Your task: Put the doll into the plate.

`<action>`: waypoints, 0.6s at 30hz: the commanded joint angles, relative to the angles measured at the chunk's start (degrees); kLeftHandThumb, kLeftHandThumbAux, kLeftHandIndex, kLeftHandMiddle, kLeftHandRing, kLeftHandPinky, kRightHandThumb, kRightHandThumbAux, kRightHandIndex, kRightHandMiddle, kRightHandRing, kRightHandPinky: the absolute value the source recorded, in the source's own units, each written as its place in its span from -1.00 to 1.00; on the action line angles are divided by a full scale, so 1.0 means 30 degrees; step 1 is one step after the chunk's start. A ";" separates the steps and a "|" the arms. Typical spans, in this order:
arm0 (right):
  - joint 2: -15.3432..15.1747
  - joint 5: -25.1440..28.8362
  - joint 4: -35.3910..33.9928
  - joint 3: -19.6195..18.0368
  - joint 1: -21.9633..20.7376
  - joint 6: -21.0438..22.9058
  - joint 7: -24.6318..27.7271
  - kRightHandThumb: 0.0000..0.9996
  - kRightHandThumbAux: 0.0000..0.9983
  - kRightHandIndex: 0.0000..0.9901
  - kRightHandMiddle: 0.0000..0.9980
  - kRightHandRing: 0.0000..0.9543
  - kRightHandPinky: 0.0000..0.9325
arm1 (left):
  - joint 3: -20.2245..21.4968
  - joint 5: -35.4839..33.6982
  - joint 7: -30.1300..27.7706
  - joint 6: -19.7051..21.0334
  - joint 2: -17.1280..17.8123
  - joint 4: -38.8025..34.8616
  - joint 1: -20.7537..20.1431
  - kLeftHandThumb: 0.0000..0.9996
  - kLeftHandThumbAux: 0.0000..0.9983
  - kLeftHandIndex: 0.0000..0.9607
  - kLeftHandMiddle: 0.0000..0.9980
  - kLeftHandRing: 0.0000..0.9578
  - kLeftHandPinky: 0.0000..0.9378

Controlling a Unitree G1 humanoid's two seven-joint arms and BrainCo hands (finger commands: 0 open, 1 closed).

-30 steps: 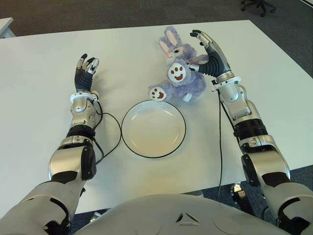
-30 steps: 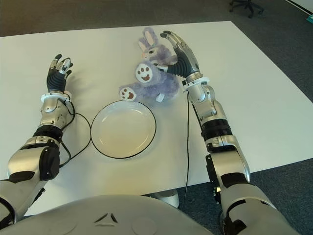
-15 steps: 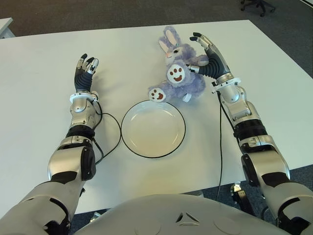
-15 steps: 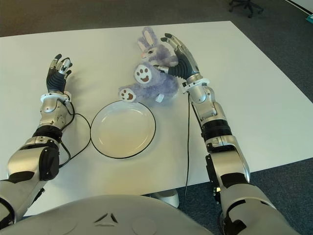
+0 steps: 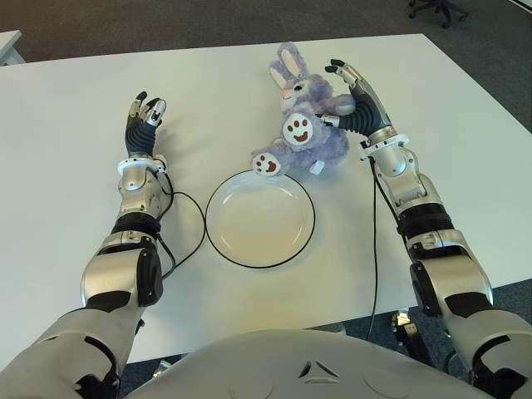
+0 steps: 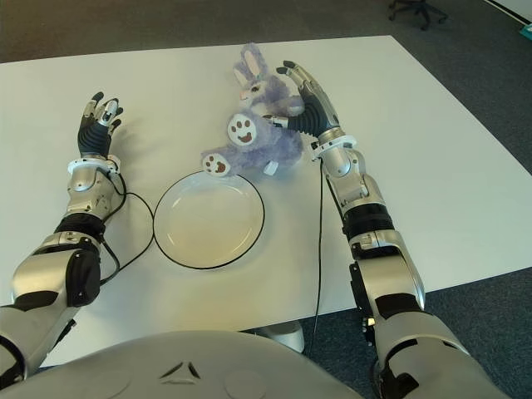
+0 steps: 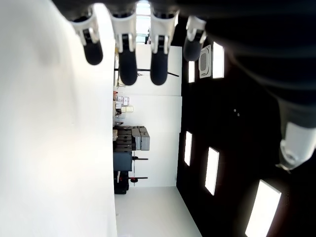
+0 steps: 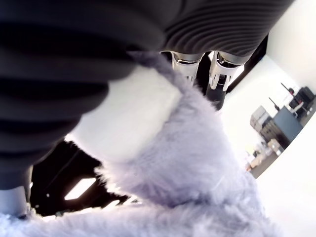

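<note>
A fluffy purple bunny doll with white paw soles sits on the white table, just beyond the far rim of an empty white plate with a dark edge; one foot reaches the rim. My right hand is pressed against the doll's right side behind its head, fingers extended and only slightly curved over it. In the right wrist view the purple fur fills the palm and the fingertips stick out straight past it. My left hand shows to the left of the plate, its fingers straight and holding nothing.
A thin black cable loops on the table between my left forearm and the plate. The table's right edge runs well to the right of my right arm, with dark carpet and an office chair beyond.
My right hand has barely moved against the doll and its fingers have opened slightly. The doll has shifted slightly left and tipped toward the plate. The left hand has stayed still.
</note>
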 commanded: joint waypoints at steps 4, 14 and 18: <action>0.0035 0.0114 0.0493 -0.0026 -0.0085 -0.0693 -0.0330 -0.98 0.07 -0.76 -0.82 -0.83 -0.74 | 0.0071 -0.0076 -0.0302 0.0988 -0.0413 0.1119 0.1458 -1.00 -0.02 -0.83 -0.64 -0.64 -0.78; 0.0130 0.1165 0.0517 -0.0574 -0.0091 -0.1076 0.0037 -1.00 0.01 -0.73 -0.74 -0.77 -0.77 | 0.0072 0.0009 -0.0215 0.1070 -0.0377 0.1185 0.1377 -1.00 -0.01 -0.84 -0.64 -0.64 -0.77; 0.0099 0.1744 0.0561 -0.0742 -0.0162 -0.1285 0.0500 -1.00 0.03 -0.74 -0.67 -0.71 -0.85 | 0.0059 0.0039 -0.0172 0.1045 -0.0381 0.1176 0.1380 -1.00 -0.01 -0.85 -0.64 -0.65 -0.81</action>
